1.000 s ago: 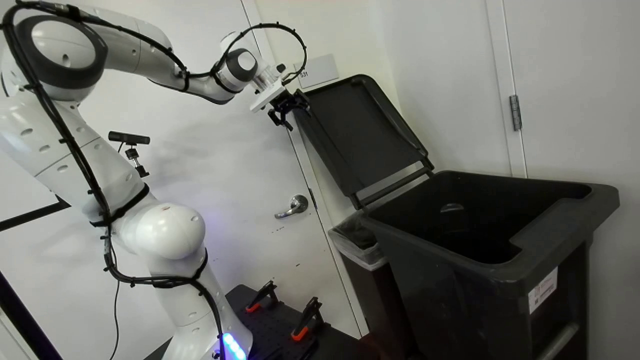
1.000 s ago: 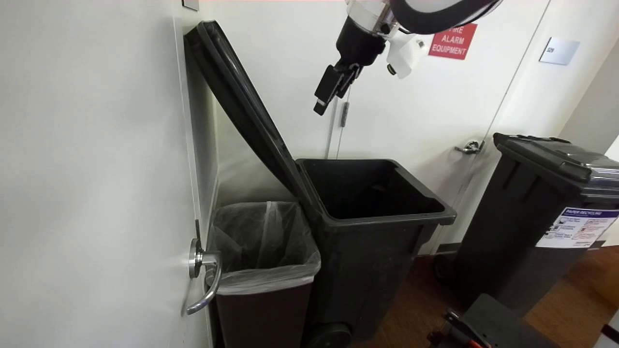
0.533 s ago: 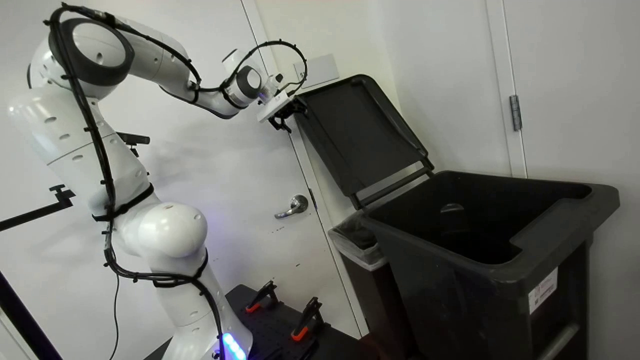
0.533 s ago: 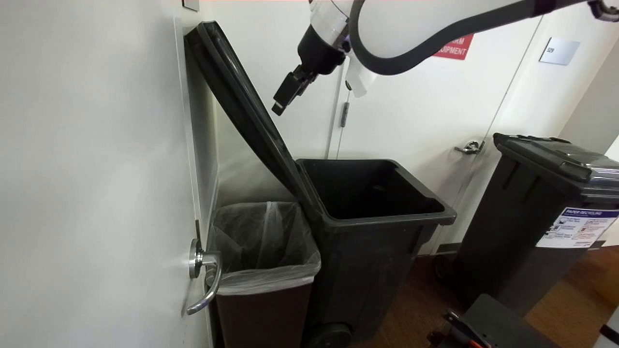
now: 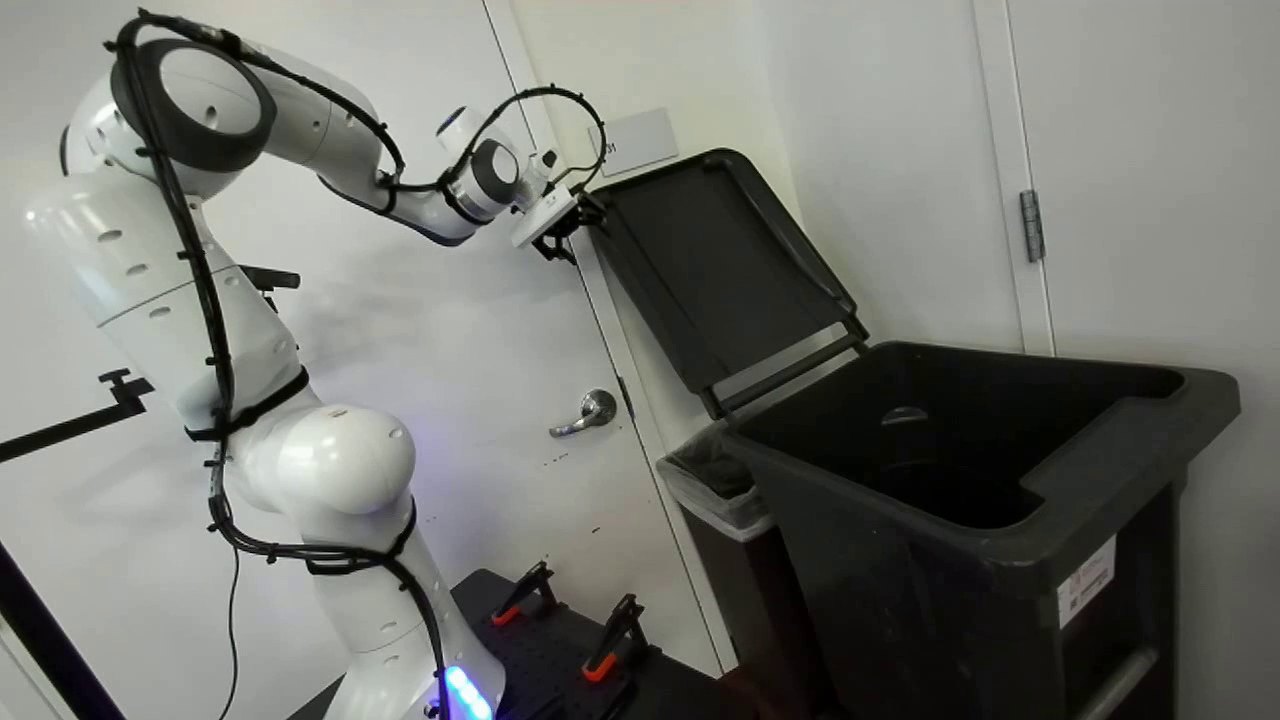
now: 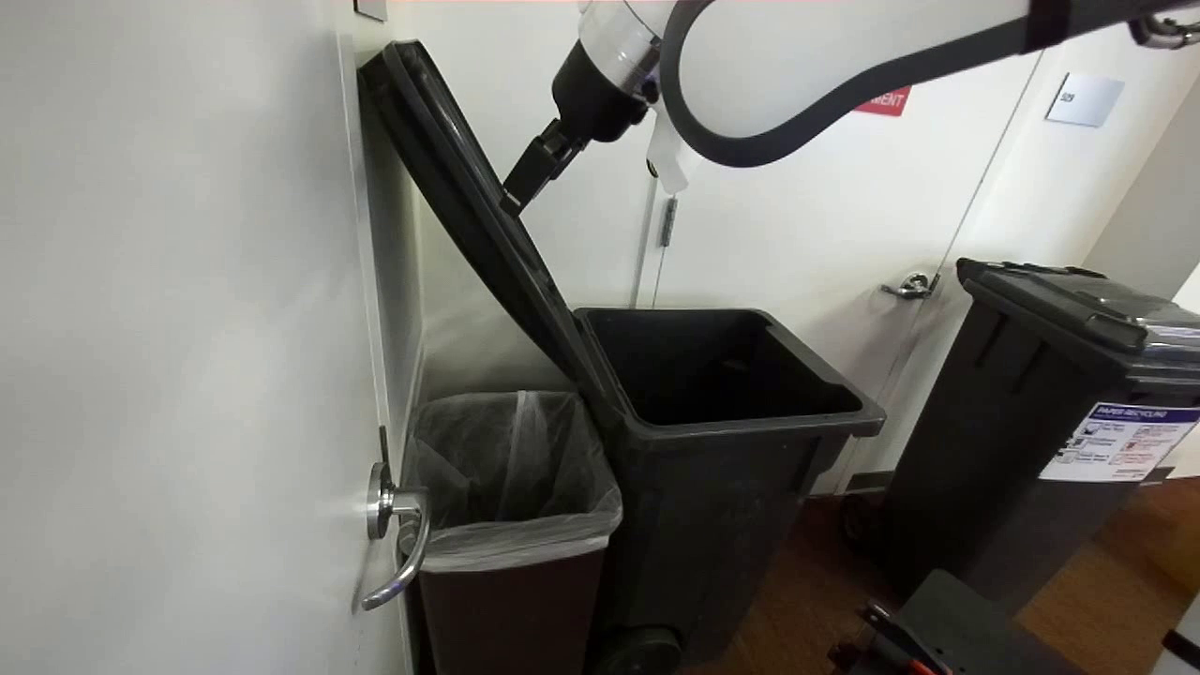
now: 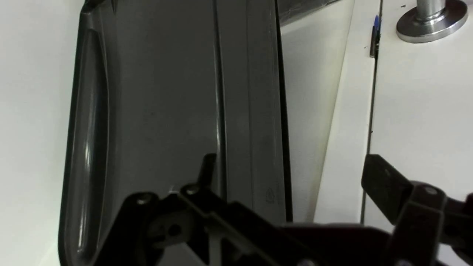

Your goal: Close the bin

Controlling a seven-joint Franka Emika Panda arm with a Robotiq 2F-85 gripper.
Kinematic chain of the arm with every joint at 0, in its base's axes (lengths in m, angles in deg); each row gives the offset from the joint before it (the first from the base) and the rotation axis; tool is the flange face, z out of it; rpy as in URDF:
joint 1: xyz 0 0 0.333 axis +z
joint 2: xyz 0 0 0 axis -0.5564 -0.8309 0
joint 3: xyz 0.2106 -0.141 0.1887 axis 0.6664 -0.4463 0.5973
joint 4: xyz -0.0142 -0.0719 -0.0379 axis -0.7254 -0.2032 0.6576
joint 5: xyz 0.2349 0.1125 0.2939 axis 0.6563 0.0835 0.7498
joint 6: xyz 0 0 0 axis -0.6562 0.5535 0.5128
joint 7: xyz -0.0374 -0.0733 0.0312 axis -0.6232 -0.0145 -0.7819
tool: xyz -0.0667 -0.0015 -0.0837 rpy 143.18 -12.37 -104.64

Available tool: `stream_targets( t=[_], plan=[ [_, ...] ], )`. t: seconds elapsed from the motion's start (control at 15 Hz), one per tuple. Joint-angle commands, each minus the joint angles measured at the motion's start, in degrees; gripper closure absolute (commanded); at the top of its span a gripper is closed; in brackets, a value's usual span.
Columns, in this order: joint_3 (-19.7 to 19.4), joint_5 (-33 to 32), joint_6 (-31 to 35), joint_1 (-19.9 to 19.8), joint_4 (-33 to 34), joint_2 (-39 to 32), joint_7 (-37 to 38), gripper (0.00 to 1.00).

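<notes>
The bin (image 5: 900, 600) is a large dark boxy bin, also in an exterior view (image 6: 712, 506), with its mouth uncovered. Its lid (image 5: 725, 270) stands raised and leans back toward the wall; it also shows in an exterior view (image 6: 469, 197) and fills the left of the wrist view (image 7: 166, 103). My gripper (image 5: 578, 238) is by the lid's upper side edge; in an exterior view its fingertips (image 6: 511, 203) overlap the lid. In the wrist view my gripper (image 7: 290, 162) is open and empty, with the lid's side edge appearing between the fingers. I cannot tell whether it touches the lid.
A brown trash can (image 6: 511, 600) with a clear liner stands beside the bin, under the lid. A closed recycling bin (image 6: 1012, 422) stands further right. Door handles (image 6: 398, 544) stick out nearby. Clamps (image 5: 615, 640) sit on the black table (image 5: 560, 690) at the arm's base.
The arm has swung toward the raised lid, and the gripper has moved across to its edge, slowing in the last half second. The lid and bin have not moved.
</notes>
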State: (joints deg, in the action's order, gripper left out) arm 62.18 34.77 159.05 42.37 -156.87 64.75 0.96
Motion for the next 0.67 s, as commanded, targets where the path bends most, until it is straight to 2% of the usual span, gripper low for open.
stream_targets(
  t=[0.0, 0.13, 0.4, 0.6],
  plan=[
    [0.68, -2.83, 2.55, -1.35, 0.54, -1.35, 2.61, 0.00],
    [1.33, -5.72, 4.86, -2.44, 0.93, -2.56, 5.92, 0.00],
    [2.19, -16.94, 12.49, -5.10, 1.78, -5.59, 16.05, 0.00],
    [2.51, -25.05, 15.44, -6.41, 3.33, -7.62, 23.77, 0.00]
  ],
)
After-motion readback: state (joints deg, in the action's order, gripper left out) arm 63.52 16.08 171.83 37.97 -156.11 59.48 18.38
